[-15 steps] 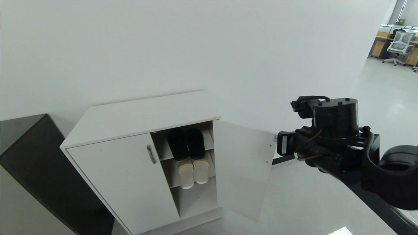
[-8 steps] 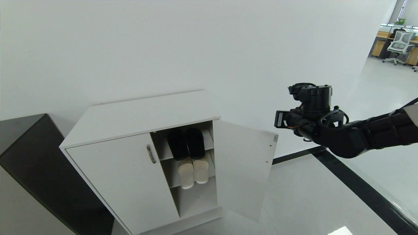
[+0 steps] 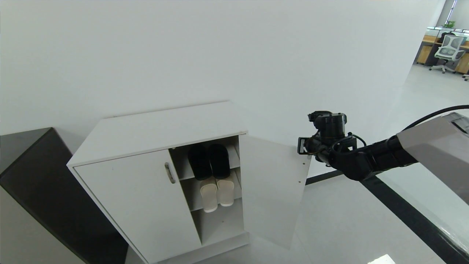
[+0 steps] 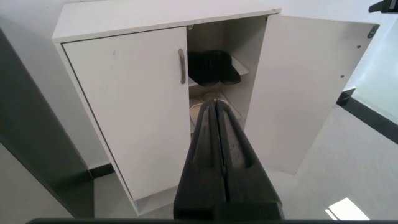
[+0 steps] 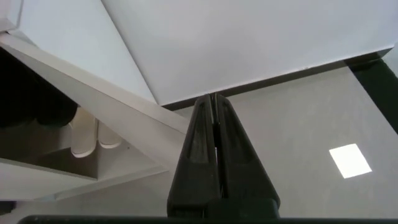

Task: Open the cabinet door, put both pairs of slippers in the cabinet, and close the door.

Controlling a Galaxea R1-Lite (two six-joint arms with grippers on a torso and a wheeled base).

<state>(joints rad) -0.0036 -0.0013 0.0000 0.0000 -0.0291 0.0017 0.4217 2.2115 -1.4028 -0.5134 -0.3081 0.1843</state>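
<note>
Head view, right of centre: my right gripper (image 3: 303, 147) hangs beside the open door's (image 3: 271, 190) top corner. Wrist views show me it and the left gripper (image 4: 216, 102) pinched together, empty.

1. Head view: looks forward and down from high and well back onto the white wooden two-door cabinet (image 3: 157, 126).
2. Left wrist view: faces the cabinet front from nearer, past its own black gripper (image 4: 216, 106).
3. Right wrist view: peers down from just beside the open white door (image 5: 93, 90); shares the pair of cream slippers (image 5: 87, 134) with both others.
</note>
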